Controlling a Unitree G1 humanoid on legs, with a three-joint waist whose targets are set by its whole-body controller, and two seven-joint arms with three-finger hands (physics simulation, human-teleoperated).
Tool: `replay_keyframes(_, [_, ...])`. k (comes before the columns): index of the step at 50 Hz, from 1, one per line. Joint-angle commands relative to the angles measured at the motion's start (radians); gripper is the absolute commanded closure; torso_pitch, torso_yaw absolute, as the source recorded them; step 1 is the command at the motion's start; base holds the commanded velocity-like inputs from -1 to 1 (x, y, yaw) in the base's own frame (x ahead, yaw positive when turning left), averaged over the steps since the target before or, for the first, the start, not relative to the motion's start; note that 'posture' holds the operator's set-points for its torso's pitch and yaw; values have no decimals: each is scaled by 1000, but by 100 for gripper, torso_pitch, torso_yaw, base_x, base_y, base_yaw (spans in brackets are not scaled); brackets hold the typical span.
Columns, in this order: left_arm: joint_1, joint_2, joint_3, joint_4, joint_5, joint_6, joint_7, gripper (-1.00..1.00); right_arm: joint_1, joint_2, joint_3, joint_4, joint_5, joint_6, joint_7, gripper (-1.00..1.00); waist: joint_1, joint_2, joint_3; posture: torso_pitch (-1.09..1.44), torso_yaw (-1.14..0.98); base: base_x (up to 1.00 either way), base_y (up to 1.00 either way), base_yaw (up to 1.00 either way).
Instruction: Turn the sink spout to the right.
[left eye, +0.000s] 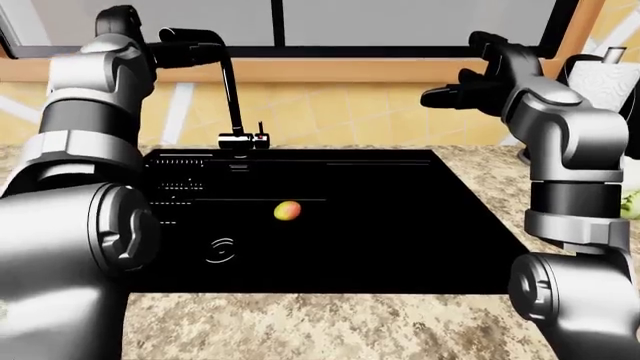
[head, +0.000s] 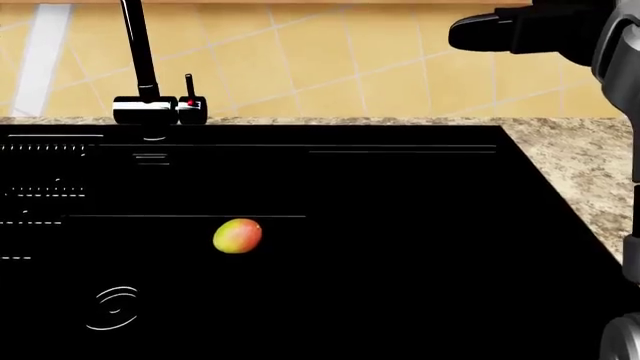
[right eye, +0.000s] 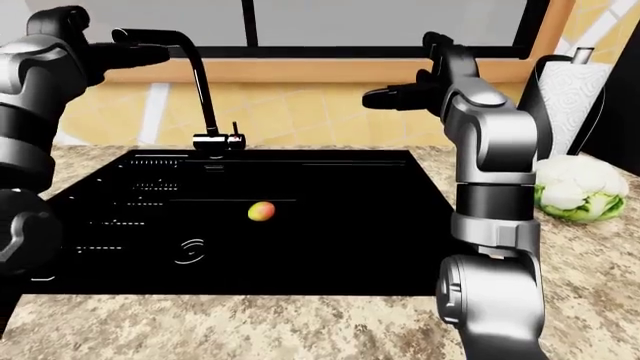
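Spout is black, upright at the sink's top edge, its top arm pointing view-left into your left hand; can't tell if those fingers grip it. Your right hand hangs well apart to the right, fingers spread. Right-eye view best shows a cauliflower on the bench; head view shows the fruit in the sink close up.
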Motion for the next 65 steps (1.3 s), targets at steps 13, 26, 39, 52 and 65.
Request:
replay_keyframes(13, [-30,-12,-4,-30,3,-41,2,-100,-37,-16,-9,-33,3,-27,-2,-100,-1,1,-13,-40,0,0,0,0])
replay_keyframes(26, [-16,-32,-4,-29,-1,-52,6,-100,-27,-15,-11,-41,5,-27,-3,-100,-1,-2,-14,-40,0,0,0,0])
replay_keyframes(39, [-13,-52,-10,-34,-5,-55,9,-100,-28,-19,-12,-41,9,-27,-3,-100,0,-3,-15,-40,0,0,0,0])
replay_keyframes(52, [-5,-76,-14,-41,-11,-57,11,-100,-15,-20,-15,-50,12,-28,-4,-100,3,-5,-14,-40,0,0,0,0])
replay_keyframes(65, [-1,-106,-20,-40,-16,-66,16,-100,-22,-24,-15,-38,12,-32,-1,-100,3,-6,-14,-40,0,0,0,0])
